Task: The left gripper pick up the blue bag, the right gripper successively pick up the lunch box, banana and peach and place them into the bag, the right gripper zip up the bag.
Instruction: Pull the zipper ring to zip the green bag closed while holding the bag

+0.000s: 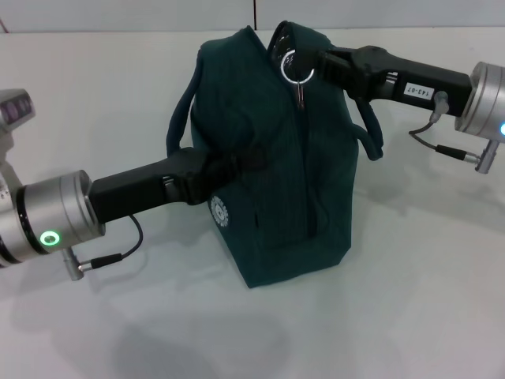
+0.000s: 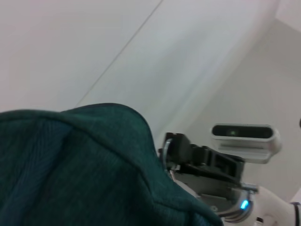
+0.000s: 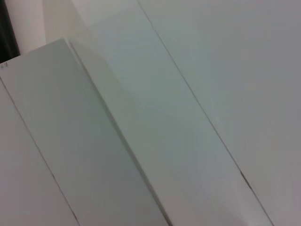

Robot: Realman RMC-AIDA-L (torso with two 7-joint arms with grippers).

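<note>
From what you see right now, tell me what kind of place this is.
Probably a robot test bench, not a home: a bare white table, plain white wall panels, and only the blue bag between the left gripper and right gripper.

The left tool [image 1: 237, 164] reaches in level from the robot's left, its fingers pinched shut on fabric. The right tool [image 1: 304, 65] extends from the opposite side, higher, its tips at a metal ring.

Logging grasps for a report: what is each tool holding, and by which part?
The left gripper grips the blue bag by its side fabric. The right gripper holds the metal ring pull at the bag's top.
</note>
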